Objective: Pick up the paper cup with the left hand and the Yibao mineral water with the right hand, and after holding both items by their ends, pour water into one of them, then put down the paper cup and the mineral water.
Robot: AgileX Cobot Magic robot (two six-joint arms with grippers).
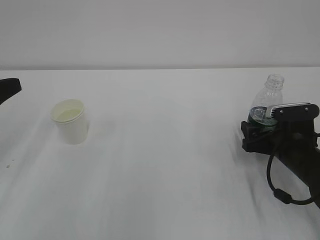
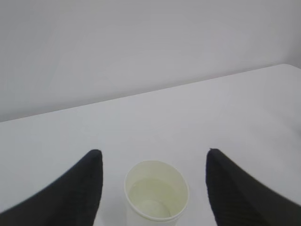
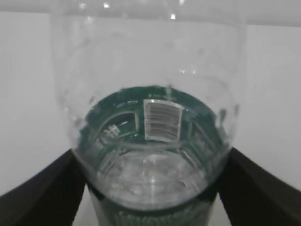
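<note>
Exterior view: cup at lower left, bottle at far right.
You have the paper cup upright on the white worktop, holding water, beyond and below the spread, released left pincer fingers (not touching). Your right pincer brackets the Yibao mineral water; whether it grips, I cannot tell.

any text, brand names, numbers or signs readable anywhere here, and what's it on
Nothing can be read for certain.
Barcode on the dark green label of the mineral water bottle: bars show, no digits legible.
Pale lettering at the label's lower edge, right wrist view: too blurred and cut off to read.
Other pale marks on the label: too blurred.
Paper cup: plain, no print.
Right gripper, left gripper: no markings visible.
</note>
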